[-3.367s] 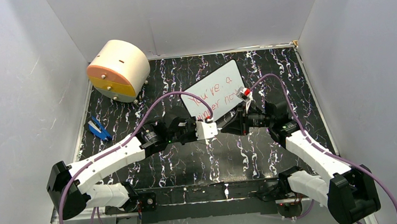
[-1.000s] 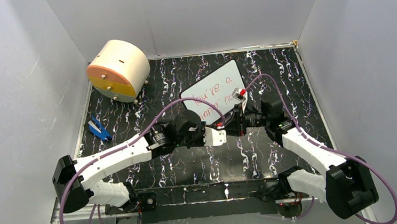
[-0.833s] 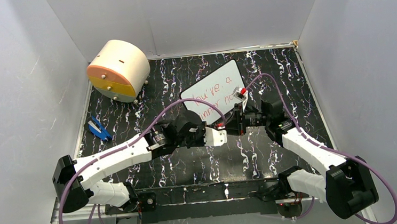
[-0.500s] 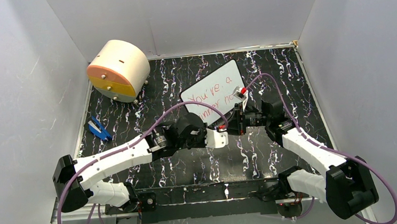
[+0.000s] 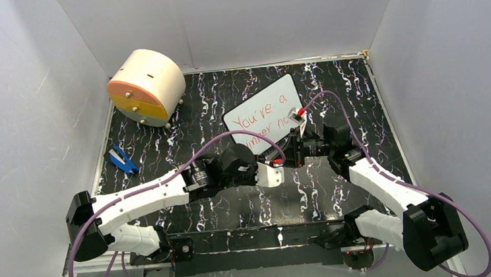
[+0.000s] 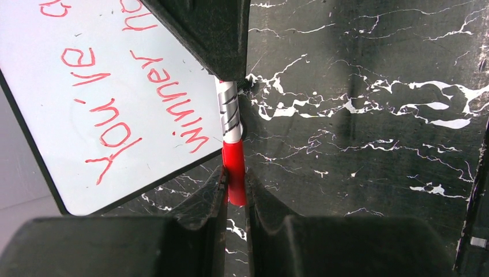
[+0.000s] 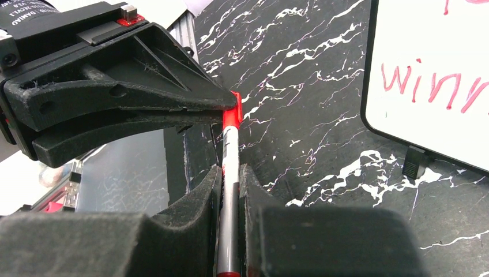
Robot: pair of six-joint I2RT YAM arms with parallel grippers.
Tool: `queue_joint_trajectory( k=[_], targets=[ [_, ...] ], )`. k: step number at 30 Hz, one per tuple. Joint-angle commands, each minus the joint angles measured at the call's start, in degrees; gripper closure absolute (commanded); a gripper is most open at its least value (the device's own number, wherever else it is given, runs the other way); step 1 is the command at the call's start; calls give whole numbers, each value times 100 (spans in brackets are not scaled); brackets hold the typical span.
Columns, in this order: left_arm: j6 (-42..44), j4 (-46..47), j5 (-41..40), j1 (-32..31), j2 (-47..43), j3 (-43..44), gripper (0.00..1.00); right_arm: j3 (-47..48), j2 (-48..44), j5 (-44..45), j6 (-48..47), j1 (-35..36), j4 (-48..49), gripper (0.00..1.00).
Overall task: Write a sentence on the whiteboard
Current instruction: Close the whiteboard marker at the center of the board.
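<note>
The whiteboard (image 5: 278,95) lies tilted at the back middle of the black marbled table. The sentence (image 5: 259,117) in red reads "You're a winner no…"; its end is hidden behind my right gripper. It also shows in the left wrist view (image 6: 115,138) and in part in the right wrist view (image 7: 432,86). My right gripper (image 5: 290,153) is shut on the white marker barrel (image 7: 229,173). My left gripper (image 5: 273,165) faces it, shut on the red cap (image 6: 234,179), which sits on the marker's end (image 7: 232,117) just off the board's near edge.
A beige drum (image 5: 147,85) with an orange and yellow face lies at the back left. A small blue stapler (image 5: 123,160) lies near the left wall. Grey walls close in three sides. Purple cables arc over both arms.
My left arm has slid toward the near right and uncovered more of the first line. My right gripper shifted slightly left early on, then held still with the marker.
</note>
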Motion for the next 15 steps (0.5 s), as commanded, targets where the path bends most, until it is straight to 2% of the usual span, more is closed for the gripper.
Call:
queue_joint_trajectory(
  k=[1, 11, 15],
  targets=[
    [89, 1253, 983, -378, -40, 318, 100, 176, 187, 294, 7, 91, 370, 100],
    [-111, 1519, 998, -388, -73, 360, 100, 415, 257, 421, -204, 243, -59, 100],
    [-597, 1476, -90, -384, -247, 293, 100, 449, 36, 931, -410, 243, -391, 100]
  ],
)
